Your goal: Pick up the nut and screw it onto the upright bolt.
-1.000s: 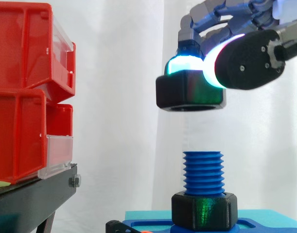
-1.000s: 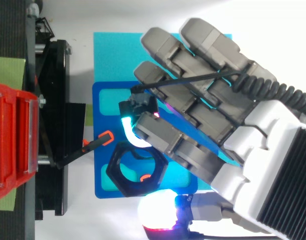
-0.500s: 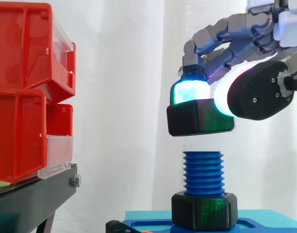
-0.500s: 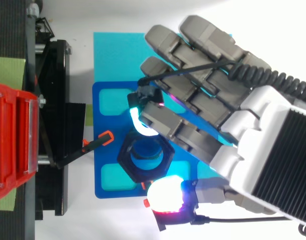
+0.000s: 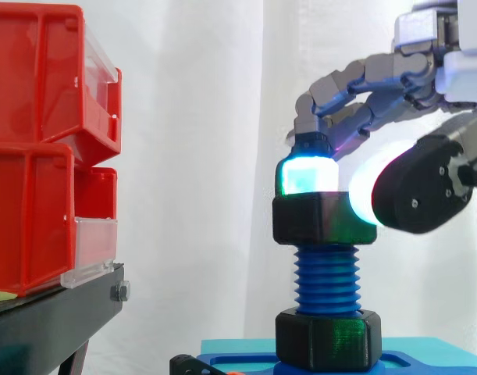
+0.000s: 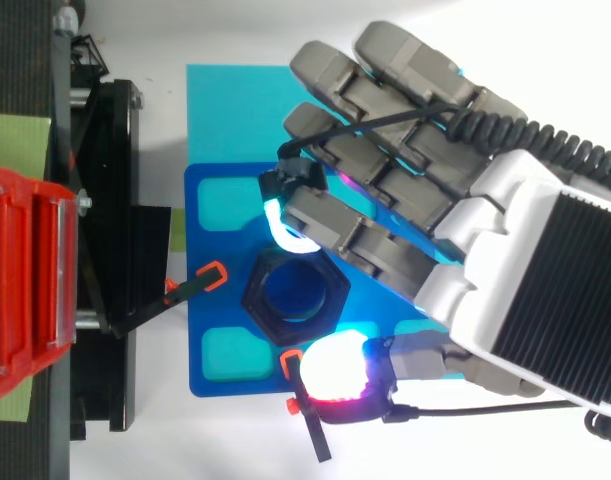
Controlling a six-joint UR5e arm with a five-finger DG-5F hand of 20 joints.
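Nut (image 5: 322, 219) (black, six-sided) sits level over the top end of the upright blue bolt (image 5: 326, 275), and I am grasping it. One finger pad (image 5: 303, 173), glowing cyan-green, bears on its upper rim on the side toward the red bins (image 5: 35, 148). My thumb pad (image 5: 361, 201), white in the side view, presses against the opposite flank. My hand (image 6: 485, 220) reaches in over the blue plate (image 6: 217, 200) from the edge farthest from the bins, with its other fingers bent and held above the nut.

From above, the bolt's blue end shows through the nut's bore, centred in it. There the thumb pad glows red and white, just beside the nut. I cannot tell whether the threads have caught.

Several bare turns of thread show below the nut, down to a black hex collar (image 5: 328, 337) at the bolt's foot, which rests on the blue plate. The bolt stands about the middle of that plate, between its cyan pockets, and the plate lies on a cyan sheet (image 6: 225, 100).

An orange-tipped lever (image 6: 200, 280) reaches over the plate's edge nearest the black stand (image 5: 51, 320) — its tip is near the nut but apart from it. The bins are stacked on that stand, well apart from the bolt, before the white curtain (image 5: 191, 156).
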